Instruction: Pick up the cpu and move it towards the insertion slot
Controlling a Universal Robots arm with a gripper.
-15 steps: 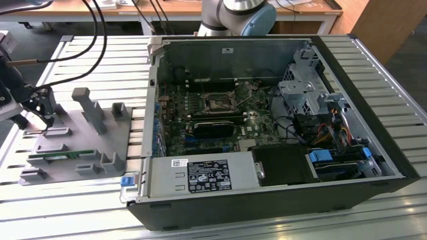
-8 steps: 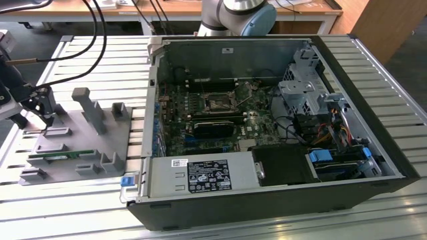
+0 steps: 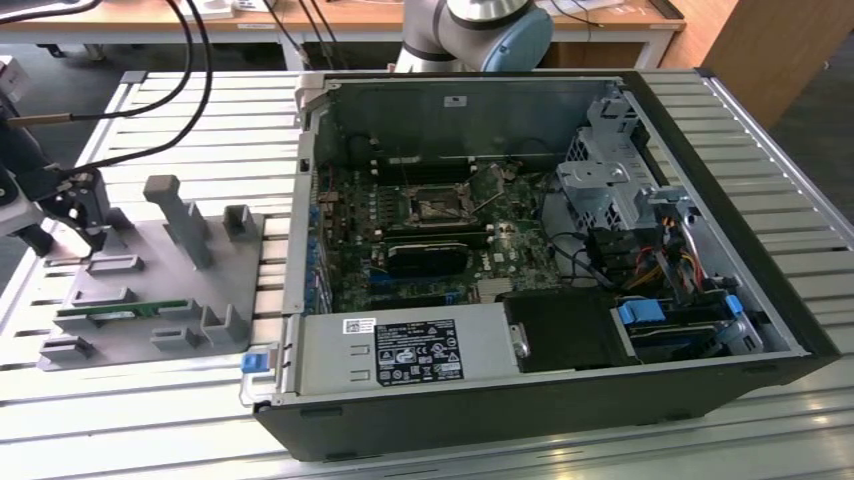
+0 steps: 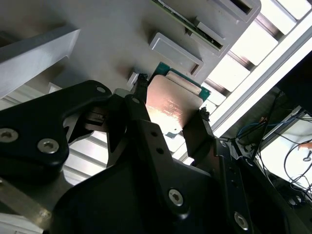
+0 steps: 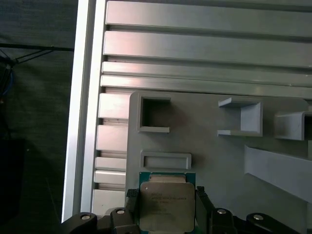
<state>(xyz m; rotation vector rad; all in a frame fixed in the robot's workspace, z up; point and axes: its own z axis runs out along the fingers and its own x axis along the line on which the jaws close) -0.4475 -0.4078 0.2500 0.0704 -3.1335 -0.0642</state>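
The cpu is a flat square chip with a silvery top and a green rim. My gripper is shut on it, one black finger against each of two opposite edges. In the second wrist view the cpu sits between the same fingers, just over the grey plastic tray. In the exterior view my gripper stands over the tray's end at the exterior view's left. The insertion slot, a square socket with a metal frame, lies inside the open computer case, well to the exterior view's right of my gripper.
The tray carries upright grey posts and a thin green memory stick. The open black computer case has tall walls around the motherboard. Black cables hang over the slatted table at the exterior view's left. The table edge runs beside the tray.
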